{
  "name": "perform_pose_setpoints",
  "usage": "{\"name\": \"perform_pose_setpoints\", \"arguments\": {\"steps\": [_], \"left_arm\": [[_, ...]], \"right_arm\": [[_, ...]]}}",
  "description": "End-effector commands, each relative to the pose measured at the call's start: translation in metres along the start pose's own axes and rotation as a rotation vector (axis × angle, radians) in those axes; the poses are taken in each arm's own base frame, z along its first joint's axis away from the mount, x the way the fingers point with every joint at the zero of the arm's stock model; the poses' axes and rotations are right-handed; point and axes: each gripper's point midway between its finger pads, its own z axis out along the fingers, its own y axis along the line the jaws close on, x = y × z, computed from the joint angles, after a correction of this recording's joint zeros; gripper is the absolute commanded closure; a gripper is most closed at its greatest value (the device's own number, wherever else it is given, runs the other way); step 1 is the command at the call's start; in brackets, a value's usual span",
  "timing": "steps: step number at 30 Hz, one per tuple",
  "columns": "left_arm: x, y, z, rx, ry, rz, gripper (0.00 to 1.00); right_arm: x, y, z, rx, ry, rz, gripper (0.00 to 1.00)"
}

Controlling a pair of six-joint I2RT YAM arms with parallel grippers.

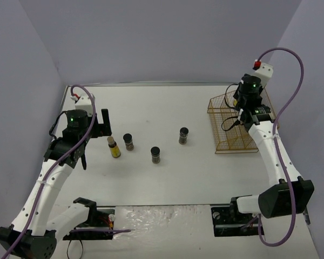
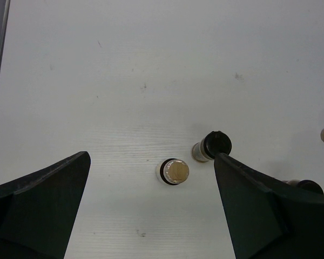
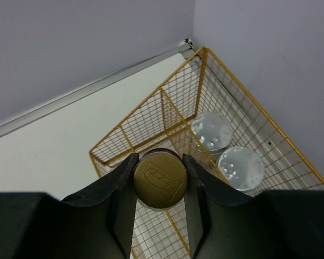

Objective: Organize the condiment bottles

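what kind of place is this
Probably a robot lab test cell: a white table boxed in by plain grey walls, two robot arms bolted at its near edge, a few jars and a wire basket as props.

I see four jars upright on the desk (image 1: 167,108): a slim yellow-filled jar (image 1: 114,147) at the left, a short dark black-capped jar (image 1: 128,141) just beside it, a second dark jar (image 1: 155,155) nearer me, and a third dark jar (image 1: 183,135) further right. A gold-lidded jar (image 3: 160,181) sits pinched in my right claw (image 3: 159,160) over the wire basket (image 3: 146,103). Inside it a clear-topped jar (image 3: 212,131) and a second clear-topped jar (image 3: 241,168) stand side by side.
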Motion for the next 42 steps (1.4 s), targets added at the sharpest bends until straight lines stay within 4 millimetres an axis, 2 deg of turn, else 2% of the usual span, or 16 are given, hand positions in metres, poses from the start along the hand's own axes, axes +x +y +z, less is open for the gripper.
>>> {"name": "perform_pose_setpoints", "arguments": {"steps": [1, 6, 8, 14, 22, 25, 28, 32, 35, 36, 39, 42], "left_arm": [[-0.027, -0.004, -0.004, 0.016, -0.091, -0.034, 0.03], [-0.028, -0.004, -0.004, 0.016, -0.093, -0.034, 0.03], [-0.027, -0.004, -0.004, 0.016, -0.091, -0.033, 0.03], [-0.027, -0.004, -0.003, 0.016, -0.09, -0.033, 0.03], [-0.027, -0.004, -0.002, 0.018, -0.089, -0.034, 0.03], [-0.027, -0.004, -0.002, 0.015, -0.088, -0.034, 0.03], [-0.027, -0.004, -0.002, 0.015, -0.088, -0.033, 0.03], [-0.027, -0.004, -0.002, 0.014, -0.089, -0.033, 0.03], [-0.027, -0.004, -0.002, 0.015, -0.088, -0.033, 0.03], [-0.027, -0.004, -0.002, 0.015, -0.088, -0.033, 0.03], [-0.026, -0.004, -0.002, 0.015, -0.086, -0.034, 0.03], [-0.026, -0.004, -0.002, 0.015, -0.085, -0.034, 0.03]], "right_arm": [[-0.023, -0.01, 0.01, 0.063, -0.092, 0.109, 1.0], [0.0, -0.019, 0.028, 0.099, -0.042, 0.105, 1.0], [0.017, -0.017, 0.039, 0.096, -0.004, 0.098, 1.0], [0.046, -0.013, 0.058, 0.111, 0.037, 0.102, 1.0], [0.073, -0.011, 0.081, 0.152, 0.07, 0.12, 1.0], [0.077, -0.012, 0.085, 0.17, 0.071, 0.133, 1.0], [0.086, -0.013, 0.089, 0.183, 0.084, 0.135, 0.94], [0.096, -0.014, 0.092, 0.192, 0.104, 0.133, 0.77], [0.097, -0.011, 0.091, 0.178, 0.108, 0.14, 0.64], [0.096, -0.011, 0.09, 0.173, 0.109, 0.141, 0.62], [0.089, -0.01, 0.087, 0.161, 0.098, 0.149, 0.49], [0.085, -0.008, 0.083, 0.145, 0.097, 0.152, 0.45]]}}
